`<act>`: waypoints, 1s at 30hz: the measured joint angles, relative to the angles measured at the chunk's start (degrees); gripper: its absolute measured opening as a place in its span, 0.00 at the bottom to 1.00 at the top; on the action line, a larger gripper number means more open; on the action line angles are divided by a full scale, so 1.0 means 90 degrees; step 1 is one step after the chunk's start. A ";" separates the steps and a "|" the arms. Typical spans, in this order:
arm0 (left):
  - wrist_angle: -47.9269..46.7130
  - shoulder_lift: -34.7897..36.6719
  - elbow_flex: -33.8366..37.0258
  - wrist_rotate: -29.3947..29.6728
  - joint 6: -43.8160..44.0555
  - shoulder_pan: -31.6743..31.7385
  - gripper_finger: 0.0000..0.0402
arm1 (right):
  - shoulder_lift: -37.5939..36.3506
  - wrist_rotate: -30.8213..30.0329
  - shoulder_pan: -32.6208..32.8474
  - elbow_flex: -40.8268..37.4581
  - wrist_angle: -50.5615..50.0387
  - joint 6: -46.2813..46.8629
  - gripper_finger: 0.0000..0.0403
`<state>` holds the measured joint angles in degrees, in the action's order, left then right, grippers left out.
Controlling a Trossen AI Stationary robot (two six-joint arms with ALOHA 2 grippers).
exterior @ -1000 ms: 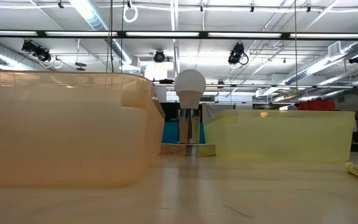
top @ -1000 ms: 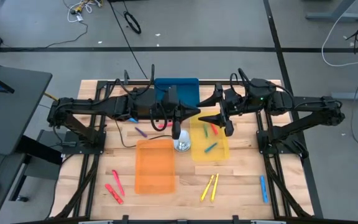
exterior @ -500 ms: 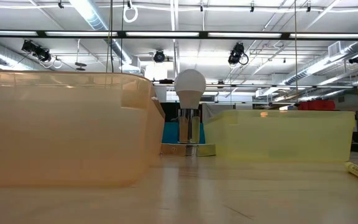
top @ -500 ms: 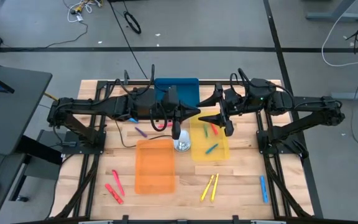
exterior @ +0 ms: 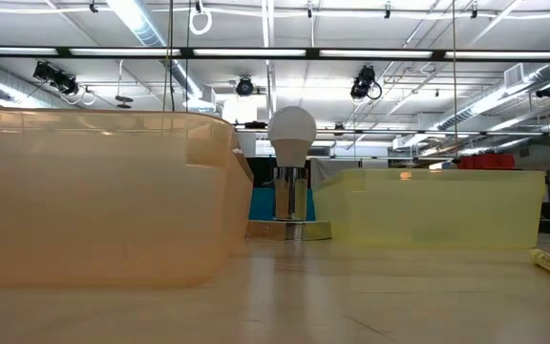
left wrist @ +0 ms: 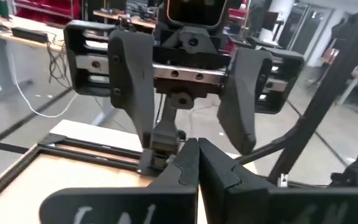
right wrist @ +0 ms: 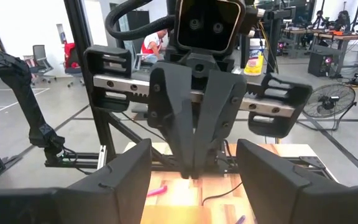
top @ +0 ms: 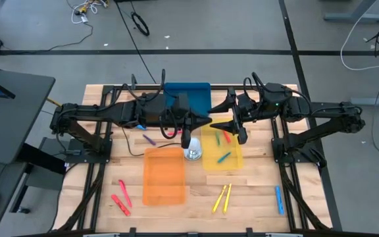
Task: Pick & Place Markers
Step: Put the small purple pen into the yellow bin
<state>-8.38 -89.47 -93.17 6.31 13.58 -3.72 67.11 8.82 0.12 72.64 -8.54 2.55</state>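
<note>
Markers lie scattered on the wooden table: two red (top: pixel 121 197) at the near left, a purple one (top: pixel 149 139), two yellow (top: pixel 222 197) and a blue one (top: pixel 279 199). Red, green and light blue markers (top: pixel 223 157) lie in the yellow tray (top: pixel 237 161). My left gripper (top: pixel 206 121) is shut and empty, raised above the table's middle and pointing level toward the right. My right gripper (top: pixel 221 116) faces it, open and empty. The left wrist view shows my shut left gripper (left wrist: pixel 197 163), and the right wrist view shows my open right gripper (right wrist: pixel 194 186).
An orange tray (top: pixel 164 176) sits at centre left and a blue tray (top: pixel 196 92) at the far middle under the arms. A white ball on a metal stand (top: pixel 191 153) rises between the orange and yellow trays. Black cables hang under the left arm.
</note>
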 joint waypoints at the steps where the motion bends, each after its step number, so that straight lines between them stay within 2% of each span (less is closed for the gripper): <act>1: -0.0006 0.0000 0.0000 -0.0014 0.0099 0.0000 0.02 | 0.0000 0.0000 -0.0001 0.0000 0.0000 0.0000 0.58; 4: -0.0082 0.0000 0.0000 -0.0017 0.0270 0.0001 0.08 | 0.0000 0.0000 -0.0001 0.0000 0.0000 -0.0002 0.58; 12: -0.0634 0.0151 -0.0002 0.0019 0.1003 0.0007 0.40 | -0.0002 0.0000 -0.0001 0.0000 0.0006 -0.0005 0.58; 16: -0.0830 0.0246 0.0000 -0.0119 0.1304 0.0011 0.49 | -0.0002 0.0000 -0.0002 -0.0002 0.0006 -0.0005 0.58; 21: -0.1205 0.0418 -0.0007 -0.0132 0.2028 0.0150 0.52 | -0.0002 0.0000 -0.0002 -0.0002 -0.0002 -0.0007 0.58; 30: -0.2035 0.0759 0.0001 -0.0205 0.3420 0.0693 0.49 | -0.0002 0.0002 -0.0002 -0.0002 -0.0013 -0.0012 0.58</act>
<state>-26.69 -82.64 -93.16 4.47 44.36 2.51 67.09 8.84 0.10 72.62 -8.65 2.44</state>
